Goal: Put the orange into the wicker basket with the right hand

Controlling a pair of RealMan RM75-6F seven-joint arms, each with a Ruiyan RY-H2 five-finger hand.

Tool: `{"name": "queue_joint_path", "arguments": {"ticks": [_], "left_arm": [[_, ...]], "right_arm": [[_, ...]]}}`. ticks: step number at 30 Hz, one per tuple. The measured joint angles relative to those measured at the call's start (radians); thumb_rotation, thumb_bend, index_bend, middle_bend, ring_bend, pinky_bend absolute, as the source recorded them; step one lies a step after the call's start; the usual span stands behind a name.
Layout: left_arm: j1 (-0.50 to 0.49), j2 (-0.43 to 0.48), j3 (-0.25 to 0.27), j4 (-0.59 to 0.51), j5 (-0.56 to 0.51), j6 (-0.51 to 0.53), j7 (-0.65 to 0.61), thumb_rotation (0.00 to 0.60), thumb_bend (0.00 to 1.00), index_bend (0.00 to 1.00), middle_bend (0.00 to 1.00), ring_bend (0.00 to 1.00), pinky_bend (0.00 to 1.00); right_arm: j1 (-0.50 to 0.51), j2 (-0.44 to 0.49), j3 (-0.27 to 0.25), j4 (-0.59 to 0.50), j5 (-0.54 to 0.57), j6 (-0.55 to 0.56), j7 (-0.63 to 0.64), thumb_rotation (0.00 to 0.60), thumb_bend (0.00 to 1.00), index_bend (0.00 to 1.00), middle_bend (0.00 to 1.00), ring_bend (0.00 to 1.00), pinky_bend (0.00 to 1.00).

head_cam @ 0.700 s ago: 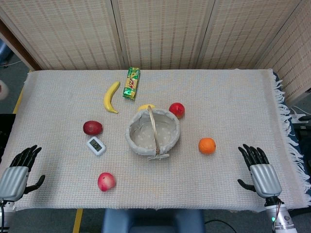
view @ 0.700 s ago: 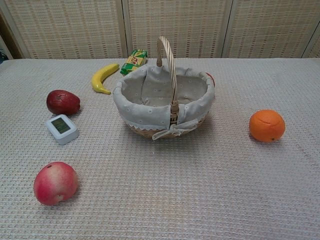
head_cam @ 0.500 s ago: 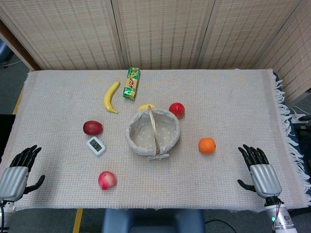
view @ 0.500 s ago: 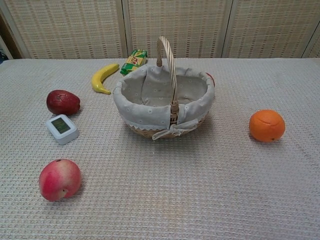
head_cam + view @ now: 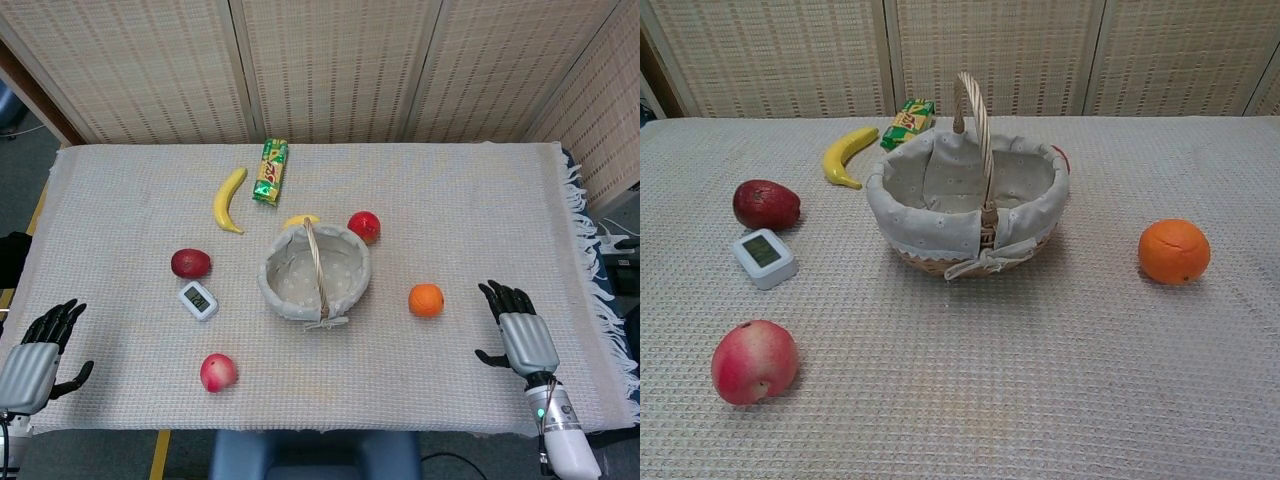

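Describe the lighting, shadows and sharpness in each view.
Head view: even, diffuse light, only faint shadows beside the orange and wicker basket; both the left hand and right hand look sharp, no glare. Chest view: soft shadow under the orange and basket, cloth weave crisp, no visible blur.

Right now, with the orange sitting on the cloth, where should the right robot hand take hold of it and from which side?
Probably around its widest middle, coming in from its right side. The orange is round, with no handle, and sits alone on the cloth, the wicker basket well clear of it. The right robot hand lies open on the side away from the basket, so fingers can wrap opposite sides.
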State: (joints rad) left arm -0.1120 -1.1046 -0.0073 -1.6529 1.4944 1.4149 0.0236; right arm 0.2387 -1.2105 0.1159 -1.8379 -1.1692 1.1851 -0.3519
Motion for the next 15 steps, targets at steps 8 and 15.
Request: {"name": "queue_joint_path", "arguments": {"ticks": [8, 15], "left_arm": [[0.000, 0.005, 0.001, -0.004, -0.005, -0.005, -0.007, 0.600, 0.33, 0.00, 0.00, 0.00, 0.10], [0.001, 0.009, 0.001, -0.007, -0.011, -0.008, -0.016, 0.600, 0.33, 0.00, 0.00, 0.00, 0.10]], "right_arm": [[0.148, -0.095, 0.076, -0.005, 0.318, -0.080, -0.162, 0.600, 0.07, 0.00, 0.00, 0.00, 0.01], [0.298, -0.272, 0.116, 0.089, 0.534, -0.088, -0.293, 0.600, 0.07, 0.00, 0.00, 0.00, 0.03]]}}
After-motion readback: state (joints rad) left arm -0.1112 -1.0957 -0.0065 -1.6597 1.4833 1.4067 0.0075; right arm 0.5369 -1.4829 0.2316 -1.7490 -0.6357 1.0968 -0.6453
